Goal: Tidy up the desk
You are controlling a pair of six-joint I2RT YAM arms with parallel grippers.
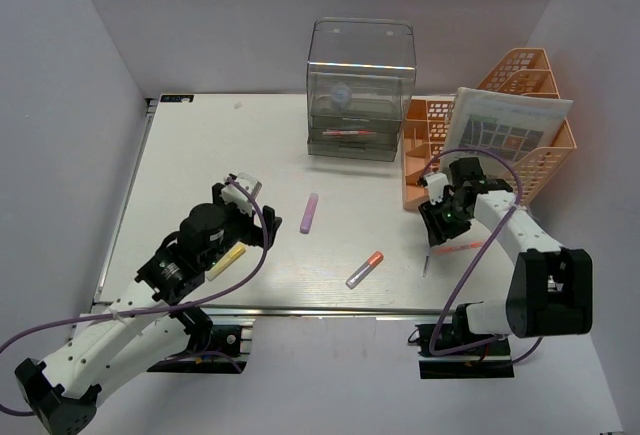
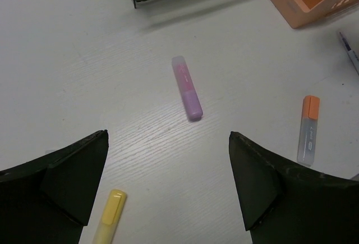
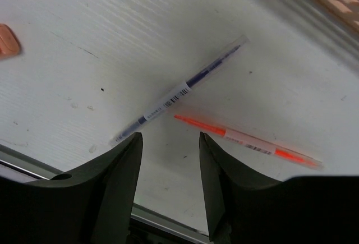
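top: overhead, far | wrists: close, facing desk [image 2: 84, 42] | shared: purple highlighter [image 1: 310, 213]

Left gripper [image 2: 168, 137] gapes wide, pointing forward and down — right gripper [image 3: 171, 136] points down, jaws only partly apart.

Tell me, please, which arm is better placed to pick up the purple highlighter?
Left. The left hand, open, faces the purple highlighter lying ahead of it; the right hand hangs over two pens instead.
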